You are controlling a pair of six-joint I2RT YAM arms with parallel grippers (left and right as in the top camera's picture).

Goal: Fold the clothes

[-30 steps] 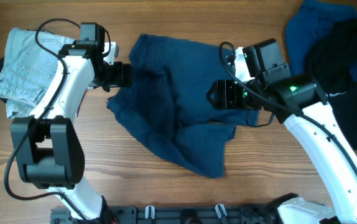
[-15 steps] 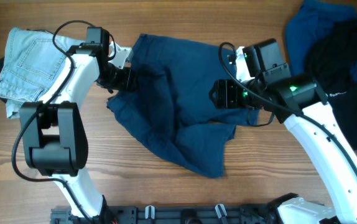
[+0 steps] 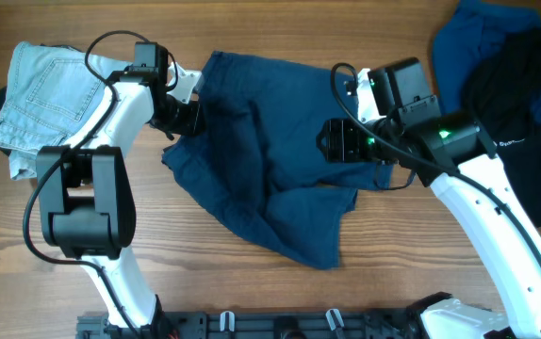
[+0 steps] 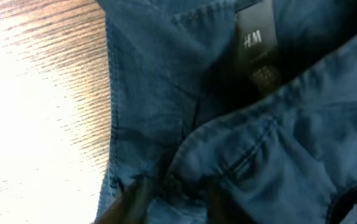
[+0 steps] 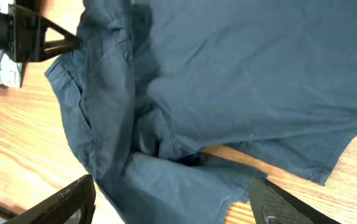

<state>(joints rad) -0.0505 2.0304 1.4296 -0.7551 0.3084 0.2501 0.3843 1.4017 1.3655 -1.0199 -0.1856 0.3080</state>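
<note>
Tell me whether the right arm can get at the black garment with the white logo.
Probably yes. The black garment lies uncovered atop the brighter blue garment on that arm's side, and its fingers stand open and empty over the navy garment.

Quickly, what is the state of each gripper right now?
Left gripper: closed on a fold of the navy garment, near its edge.
Right gripper: open, holding nothing, over the same garment.

One navy garment (image 3: 270,169), one pale jeans (image 3: 40,94)
</note>
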